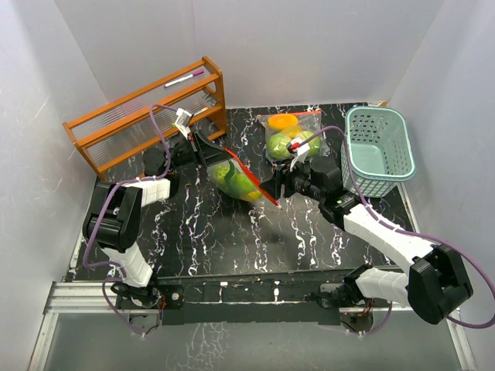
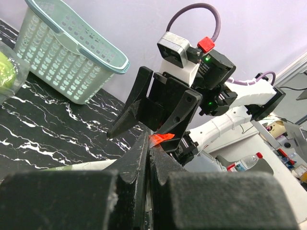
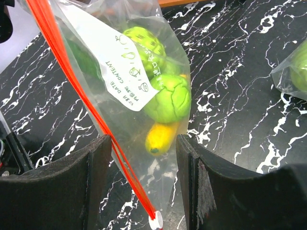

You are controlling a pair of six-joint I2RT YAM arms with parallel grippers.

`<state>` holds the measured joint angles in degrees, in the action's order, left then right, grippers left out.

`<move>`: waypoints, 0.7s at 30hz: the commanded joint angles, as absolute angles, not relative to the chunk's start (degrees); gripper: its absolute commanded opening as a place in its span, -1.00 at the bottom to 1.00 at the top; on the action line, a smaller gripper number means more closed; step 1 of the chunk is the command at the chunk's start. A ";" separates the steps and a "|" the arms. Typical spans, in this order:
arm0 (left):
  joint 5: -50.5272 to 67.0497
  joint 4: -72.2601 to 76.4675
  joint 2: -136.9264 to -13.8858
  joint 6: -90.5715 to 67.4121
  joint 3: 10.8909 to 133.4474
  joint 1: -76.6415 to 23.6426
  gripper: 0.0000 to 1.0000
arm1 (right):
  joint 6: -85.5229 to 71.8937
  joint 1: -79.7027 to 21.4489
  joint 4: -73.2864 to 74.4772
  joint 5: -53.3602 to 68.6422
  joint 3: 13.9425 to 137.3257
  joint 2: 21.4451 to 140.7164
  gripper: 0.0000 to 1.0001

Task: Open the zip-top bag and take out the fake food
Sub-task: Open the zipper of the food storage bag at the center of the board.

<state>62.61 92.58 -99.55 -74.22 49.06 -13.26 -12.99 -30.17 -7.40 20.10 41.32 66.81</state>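
Black marbled surface point(image 1: 232, 232) is carrying the setup. Left jaws are pressing together, pinching the red zip edge point(image 2: 160, 138) of the clear plastic zip-top bag point(image 3: 120, 72). Right jaws are spread, straddling that edge without gripping. Green and yellow fake food point(image 3: 168, 98) is sitting inside the bag.

Two zip-top bags: middle bag point(image 1: 241, 182) and rear bag point(image 1: 292, 135). Inside the middle bag, at least three toy foods: one bumpy green ball point(image 3: 144, 45), one cabbage-like ball point(image 3: 169, 98), one yellow piece point(image 3: 160, 138); rest too unclear to count. Inside the rear bag, one orange piece point(image 1: 283, 121) and two green ones: left green piece point(image 1: 278, 148), right green piece point(image 1: 309, 142). One teal basket point(image 1: 402, 158), one wooden rack point(image 1: 147, 116), one pen point(image 1: 184, 79). Two arms: left arm point(image 1: 116, 220), right arm point(image 1: 387, 236).
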 commanded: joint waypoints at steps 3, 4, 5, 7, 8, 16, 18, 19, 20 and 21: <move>62.80 100.40 -95.51 -71.73 48.99 -13.28 -1.00 | -12.13 -30.23 -9.75 17.94 40.64 66.68 0.17; 62.84 100.45 -95.52 -71.83 49.00 -13.28 -1.00 | -12.16 -30.23 -9.84 18.27 40.75 66.75 0.17; 62.80 100.75 -95.61 -72.12 49.04 -13.29 -1.00 | -12.23 -30.23 -9.99 18.43 40.78 66.83 0.17; 62.71 101.74 -95.87 -72.91 49.34 -13.28 -1.00 | -12.07 -30.16 -10.16 18.48 40.93 67.47 0.17; 62.72 102.05 -95.96 -73.27 49.46 -13.32 -1.00 | -11.84 -30.16 -10.14 18.27 41.02 68.15 0.17; 62.93 102.32 -95.72 -73.56 49.18 -13.34 -1.00 | -11.23 -30.23 -10.87 17.66 43.09 73.06 0.15; 62.91 102.23 -95.86 -73.48 49.21 -13.31 -1.00 | -11.33 -30.36 -11.35 18.36 43.99 74.04 0.14; 62.93 102.22 -95.91 -73.46 49.28 -13.26 -1.00 | -11.40 -30.50 -11.44 18.52 44.48 74.43 0.13; 62.89 102.22 -95.93 -73.47 49.29 -13.28 -1.00 | -11.38 -30.69 -11.48 18.43 44.93 74.83 0.13; 62.85 102.16 -95.89 -73.43 49.23 -13.26 -1.00 | -11.29 -30.86 -11.43 18.21 45.44 75.13 0.13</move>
<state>63.02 92.12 -98.59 -73.52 48.95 -13.26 -12.10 -30.26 -7.66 18.52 41.04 74.48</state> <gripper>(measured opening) 0.007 0.569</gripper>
